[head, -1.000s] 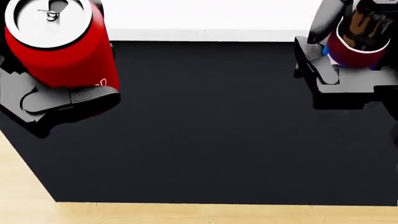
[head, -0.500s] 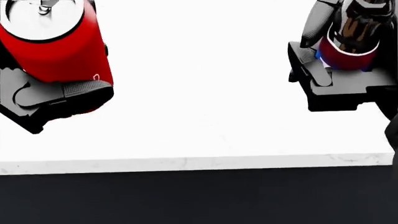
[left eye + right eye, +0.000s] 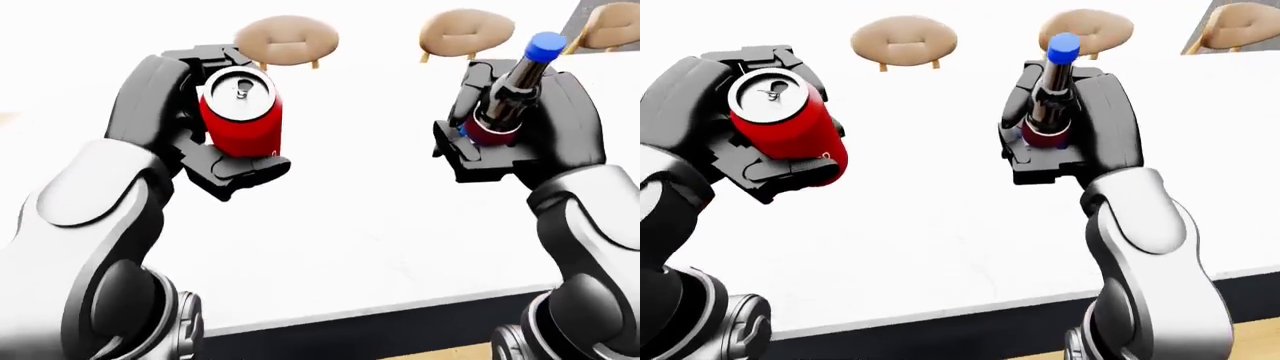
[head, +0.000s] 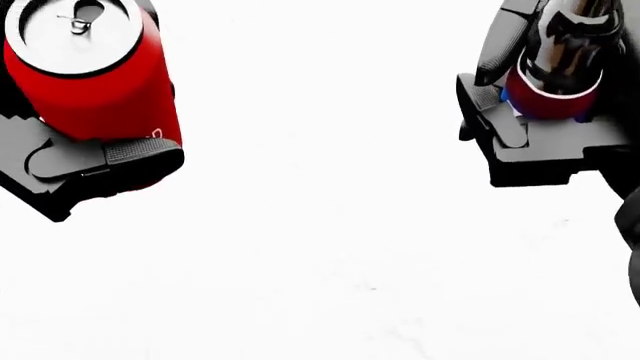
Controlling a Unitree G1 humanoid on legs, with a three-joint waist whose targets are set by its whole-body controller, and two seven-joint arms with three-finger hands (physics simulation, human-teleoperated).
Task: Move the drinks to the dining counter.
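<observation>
Gripping one red can (image 3: 240, 112) with a silver top in my left hand (image 3: 205, 124), I clasp one dark, blue-capped bottle (image 3: 510, 94) in my right hand (image 3: 510, 135) over the white worktop (image 3: 350, 225).

No legible text, brand or number appears in any view. The red can (image 4: 95, 82) carries only a small white mark near its lower edge (too small to read). The bottle (image 3: 1050, 97) bears a red band with a blue patch beside it, with no readable lettering.
</observation>
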